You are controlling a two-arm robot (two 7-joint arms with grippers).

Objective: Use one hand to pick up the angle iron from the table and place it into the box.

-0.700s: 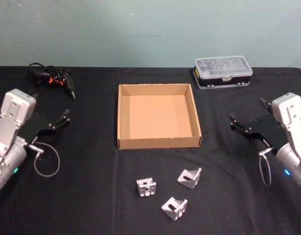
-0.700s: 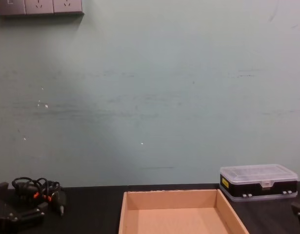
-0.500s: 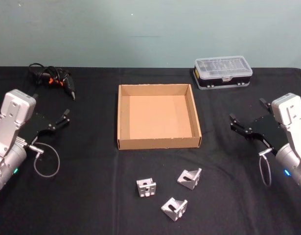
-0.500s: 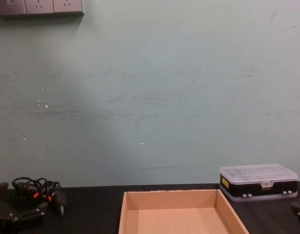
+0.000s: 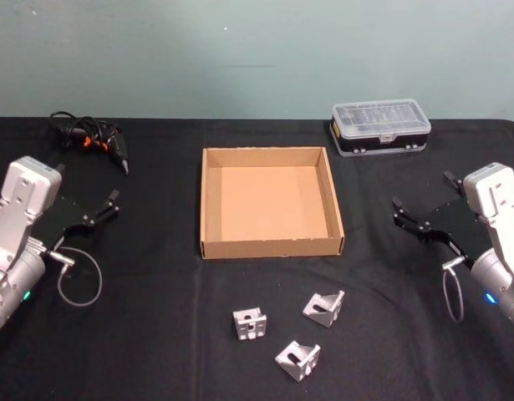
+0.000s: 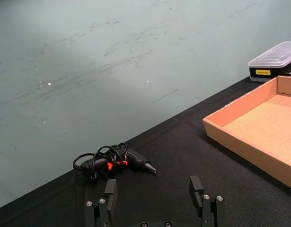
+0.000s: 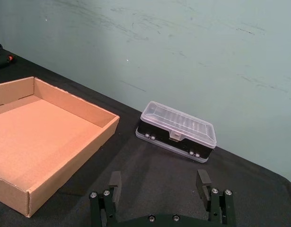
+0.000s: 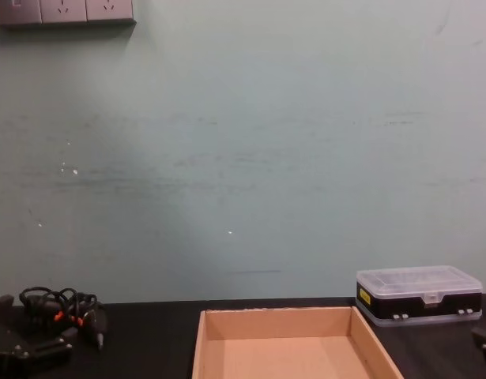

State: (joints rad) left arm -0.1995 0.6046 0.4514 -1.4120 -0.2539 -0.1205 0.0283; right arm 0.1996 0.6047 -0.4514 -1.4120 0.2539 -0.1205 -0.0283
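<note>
Nothing has visibly moved since the earlier frames: the left gripper (image 6: pixel 153 185) and right gripper (image 7: pixel 158 178) stay spread open and empty. The box (image 5: pixel 269 247) sits between them, with three angle irons (image 5: pixel 251 323) on the table (image 5: pixel 156 334) just nearer the robot. The chest view's bottom edge cuts off both grippers.

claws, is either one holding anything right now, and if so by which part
Nothing is held. The left claw and the right claw are both open and empty, and the three angle irons lie untouched on the table.
</note>
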